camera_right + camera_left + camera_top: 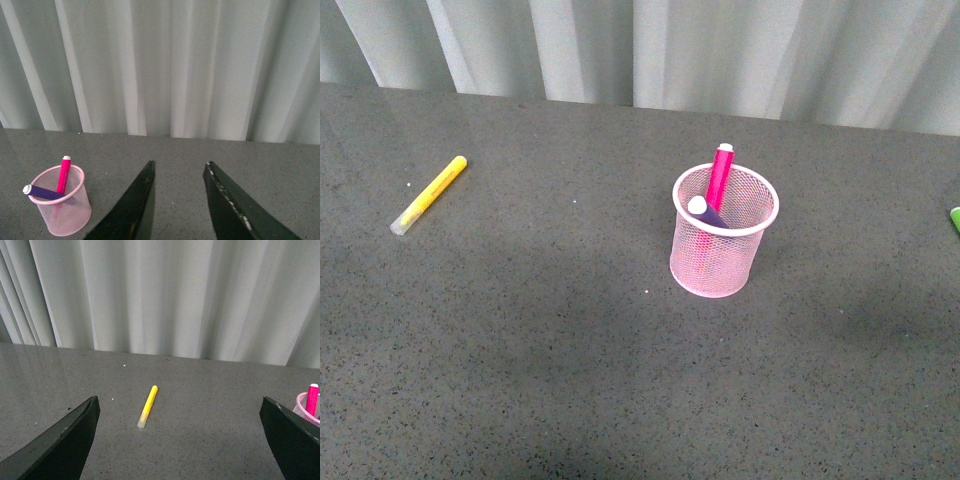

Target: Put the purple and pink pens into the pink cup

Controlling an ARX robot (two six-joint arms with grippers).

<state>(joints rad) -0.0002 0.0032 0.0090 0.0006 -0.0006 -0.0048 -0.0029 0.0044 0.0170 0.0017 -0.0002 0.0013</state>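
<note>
Both of our grippers hang empty with jaws apart: the left gripper (177,440) spread wide, the right gripper (177,200) narrower. Neither shows in the front view. Farther out, near the middle of the surface (520,380), stands the pink cup (715,262), ahead of and between the two grippers. Inside it the purple pen (706,212) leans low and the pink pen (719,178) stands steeper, so we judge the task done. The yellow marker (430,194) lies toward the far left edge.

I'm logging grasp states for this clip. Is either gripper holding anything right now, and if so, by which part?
Nothing is held. The left gripper and right gripper are both open and empty. The pink pen and purple pen already stand in the pink cup.
</note>
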